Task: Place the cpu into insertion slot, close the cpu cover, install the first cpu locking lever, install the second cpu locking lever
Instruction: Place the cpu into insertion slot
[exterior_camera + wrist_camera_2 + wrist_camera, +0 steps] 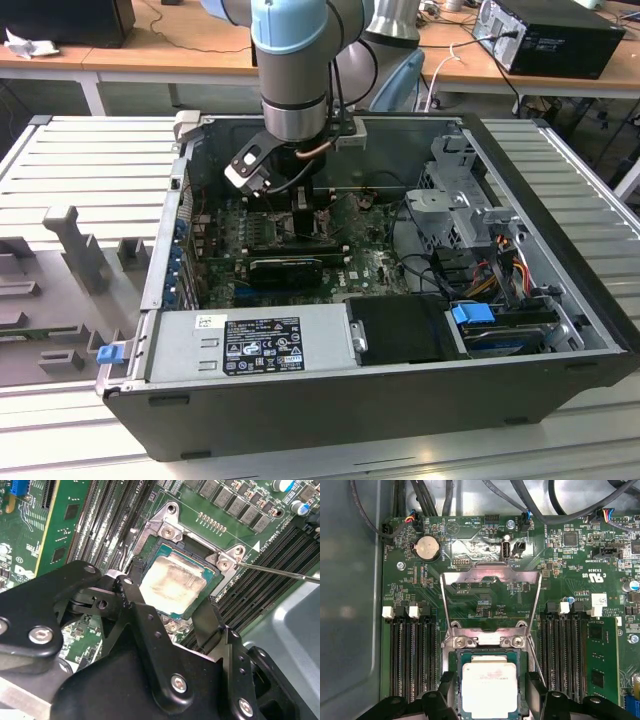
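Note:
The cpu (489, 687), a pale silvery square chip, lies flat in the black-rimmed insertion slot (490, 652); it shows in both wrist views (172, 586). My gripper (490, 700) stands open just above it, one black finger (448, 692) on each side with a narrow gap to the chip's edges. The cpu cover (490, 576), a silver frame with a large window, is swung up and open past the socket. A thin metal locking lever (280, 573) sticks out unlatched beside the socket. In the exterior view the gripper (305, 208) reaches down into the computer case.
Rows of black memory slots (412, 660) flank the socket, with a green memory module (602, 655) in one. A long black card (285, 265), the power supply (250, 345), a drive cage (465, 200) and loose cables (420, 265) crowd the case.

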Action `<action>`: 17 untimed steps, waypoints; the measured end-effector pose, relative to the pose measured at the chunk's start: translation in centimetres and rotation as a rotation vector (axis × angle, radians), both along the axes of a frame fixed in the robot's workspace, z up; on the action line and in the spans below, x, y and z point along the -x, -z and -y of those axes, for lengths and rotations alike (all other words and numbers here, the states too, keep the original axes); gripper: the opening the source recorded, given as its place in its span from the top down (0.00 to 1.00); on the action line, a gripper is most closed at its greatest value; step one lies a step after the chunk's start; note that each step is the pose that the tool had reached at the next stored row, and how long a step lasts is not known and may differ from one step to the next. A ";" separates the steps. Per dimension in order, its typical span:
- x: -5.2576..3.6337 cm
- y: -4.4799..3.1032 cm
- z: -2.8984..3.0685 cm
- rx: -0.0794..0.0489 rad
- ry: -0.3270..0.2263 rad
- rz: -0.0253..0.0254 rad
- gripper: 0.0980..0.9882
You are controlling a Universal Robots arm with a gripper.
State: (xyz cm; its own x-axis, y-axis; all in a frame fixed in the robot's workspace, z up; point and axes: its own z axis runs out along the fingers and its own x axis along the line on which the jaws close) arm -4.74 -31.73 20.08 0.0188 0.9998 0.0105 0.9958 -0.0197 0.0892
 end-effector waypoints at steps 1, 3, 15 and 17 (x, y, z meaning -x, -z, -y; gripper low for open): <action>0.00 0.00 0.00 0.000 0.000 0.0000 0.37; 0.00 -0.07 0.00 0.000 0.000 0.0000 0.37; 0.00 -1.26 0.00 0.000 0.000 -0.0001 0.99; 0.00 -1.49 0.00 0.000 0.000 -0.0001 0.99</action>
State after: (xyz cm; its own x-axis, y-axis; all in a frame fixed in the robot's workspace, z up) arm -4.74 -31.73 21.58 0.0189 0.9998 0.0101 0.9958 -0.0197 0.0891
